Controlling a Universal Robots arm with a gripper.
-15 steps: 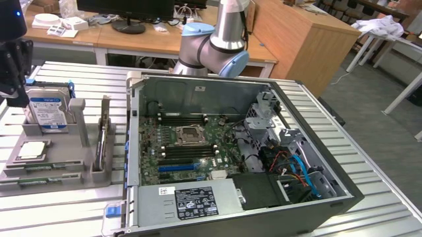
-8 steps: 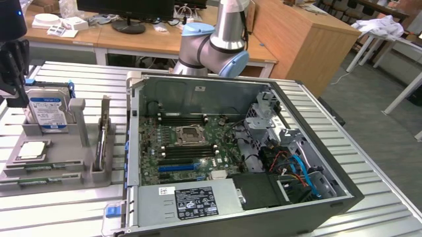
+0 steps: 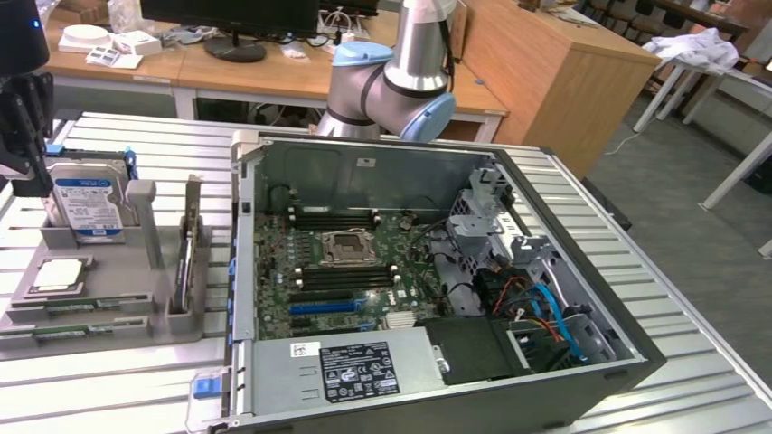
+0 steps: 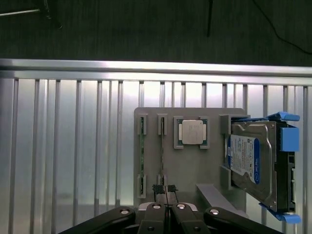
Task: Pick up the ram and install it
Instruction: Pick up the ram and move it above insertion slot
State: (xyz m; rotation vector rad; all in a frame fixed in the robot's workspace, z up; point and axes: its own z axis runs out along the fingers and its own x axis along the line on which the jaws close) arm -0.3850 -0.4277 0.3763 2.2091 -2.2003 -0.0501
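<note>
Hovering fingers [image 4: 158, 188]: we see them closed together, over the holder [image 4: 190, 165].
Ram [image 4: 142, 156]: green, slotted in holder.
Holder, exterior view: nine o'clock of computer case [image 3: 350, 167].

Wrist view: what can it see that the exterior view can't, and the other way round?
The wrist view looks straight down past the shut tool, which hangs above the gray tray, and it catches the dark floor beyond the table's edge. The exterior view gives the open computer case, its motherboard, the robot arm and a wooden desk with a monitor. Both share the slatted metal table, the gray tray, the blue-labelled hard drive, the square processor chip and a green ram stick in its slot.
</note>
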